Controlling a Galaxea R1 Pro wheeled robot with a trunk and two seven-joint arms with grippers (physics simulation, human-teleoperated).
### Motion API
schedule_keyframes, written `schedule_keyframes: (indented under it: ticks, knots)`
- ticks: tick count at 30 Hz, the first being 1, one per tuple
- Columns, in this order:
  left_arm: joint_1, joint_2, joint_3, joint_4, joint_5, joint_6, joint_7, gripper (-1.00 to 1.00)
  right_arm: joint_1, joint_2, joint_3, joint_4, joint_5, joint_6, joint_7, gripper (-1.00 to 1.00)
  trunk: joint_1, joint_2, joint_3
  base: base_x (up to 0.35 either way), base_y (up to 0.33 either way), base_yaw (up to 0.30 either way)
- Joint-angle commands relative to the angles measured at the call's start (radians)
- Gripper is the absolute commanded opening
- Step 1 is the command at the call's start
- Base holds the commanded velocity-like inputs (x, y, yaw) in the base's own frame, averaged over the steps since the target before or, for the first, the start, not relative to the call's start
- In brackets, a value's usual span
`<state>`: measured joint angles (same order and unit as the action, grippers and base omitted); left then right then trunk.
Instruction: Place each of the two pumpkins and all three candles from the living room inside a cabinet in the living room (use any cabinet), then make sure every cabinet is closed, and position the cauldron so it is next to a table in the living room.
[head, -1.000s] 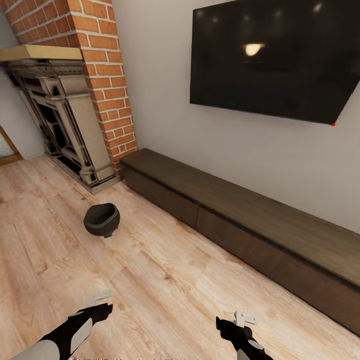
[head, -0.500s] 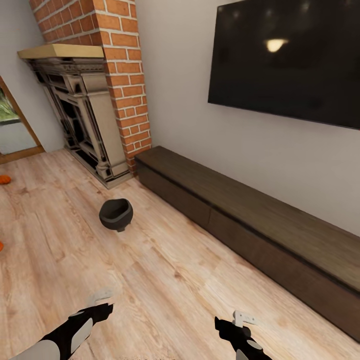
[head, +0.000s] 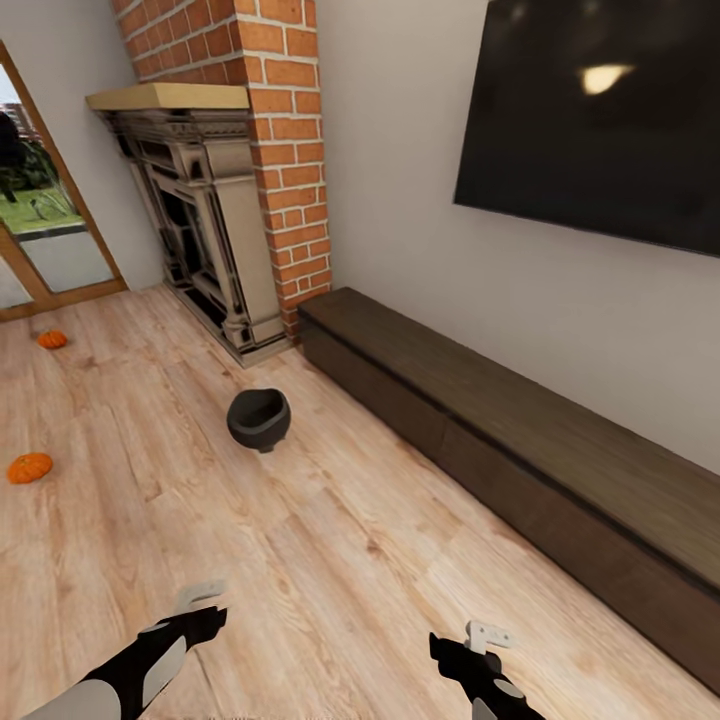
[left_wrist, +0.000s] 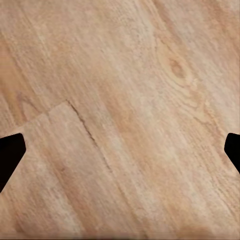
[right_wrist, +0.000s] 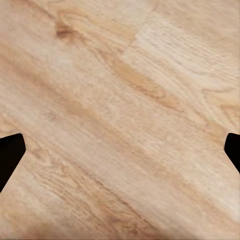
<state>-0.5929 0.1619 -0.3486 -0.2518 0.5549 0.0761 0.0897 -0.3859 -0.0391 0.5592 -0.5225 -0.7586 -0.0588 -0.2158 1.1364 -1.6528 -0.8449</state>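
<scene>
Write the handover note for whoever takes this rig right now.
Left gripper: open, empty, over bare floor.
Right gripper: open, empty, over bare floor.
Pumpkins: one on the floor at far left, the other farther off near the glass door.
Cauldron: on the floor between the fireplace and the cabinet.
Cabinet: along the wall under the TV, drawer fronts look shut.
Done: nothing stored yet.
Left: both pumpkins and three candles into the cabinet, close it, cauldron next to a table.
</scene>
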Motion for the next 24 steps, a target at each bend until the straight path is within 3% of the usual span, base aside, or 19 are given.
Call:
schedule_keyframes:
  ticks: [1,10,19,24]
  knots:
    - [0.0,0.0,-0.009,-0.003,0.008,0.005,0.007,1.0,-0.001,-0.002,0.008,-0.002,-0.01,-0.005,-0.007,1.0,0.0,0.0,-0.002,0.0,0.0,0.147]
    - [0.001,-0.002,-0.008,-0.003,0.007,0.004,0.007,1.0,-0.001,-0.001,0.009,-0.004,-0.01,-0.007,-0.006,1.0,-0.019,0.035,0.012,0.0,0.0,0.049]
    - [0.0,0.0,-0.009,-0.003,0.0,-0.009,0.004,1.0,-0.001,0.001,0.031,-0.002,0.026,-0.008,-0.008,1.0,-0.019,0.035,0.012,0.001,0.003,0.264]
    - [0.001,0.002,-0.009,-0.002,-0.002,-0.01,0.004,1.0,-0.001,0.002,0.035,-0.002,0.033,-0.008,-0.008,1.0,-0.019,0.035,0.012,0.09,0.178,0.291]
